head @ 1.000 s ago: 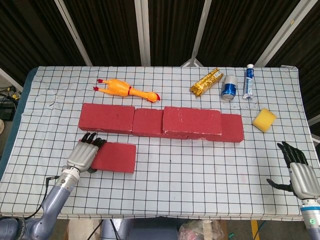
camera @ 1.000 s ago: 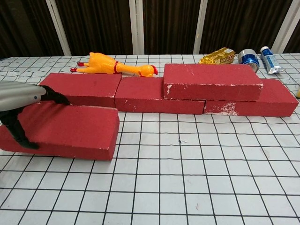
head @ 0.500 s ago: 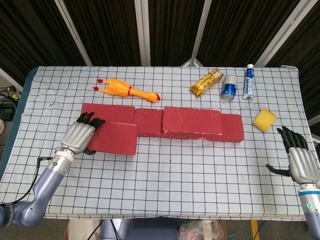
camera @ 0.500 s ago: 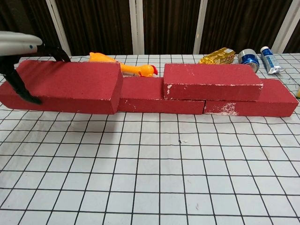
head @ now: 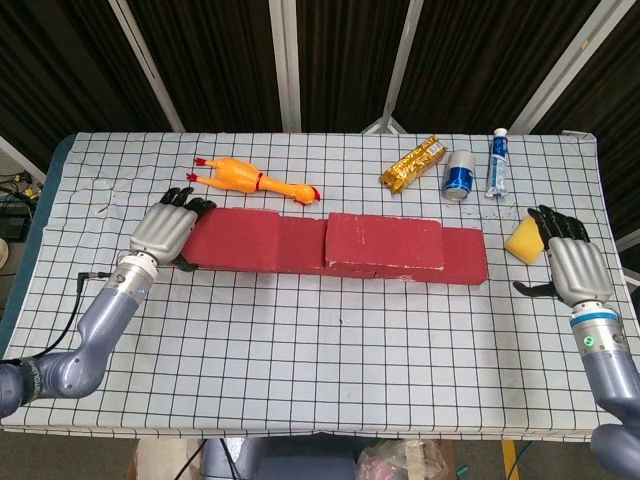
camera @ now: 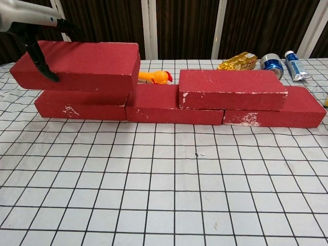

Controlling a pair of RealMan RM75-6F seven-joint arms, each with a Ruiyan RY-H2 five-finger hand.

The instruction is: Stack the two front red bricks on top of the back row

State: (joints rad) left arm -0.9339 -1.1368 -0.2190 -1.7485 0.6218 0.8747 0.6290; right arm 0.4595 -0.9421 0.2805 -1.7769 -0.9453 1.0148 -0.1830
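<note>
Chest view: left hand (camera: 36, 28) gripping red brick (camera: 77, 66) by its left end, upper left of frame, long axis parallel to back row (camera: 169, 105), hovering just above. Right hand (head: 573, 265) spread, empty, far right.

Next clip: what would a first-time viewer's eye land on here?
Most likely the long row of red foam bricks across the middle of the checked tablecloth, with one red brick already stacked on its right half. Next, the left hand holding another red brick over the row's left end. The yellow rubber chicken lies behind the row, and the right hand hovers beside a yellow sponge.
</note>
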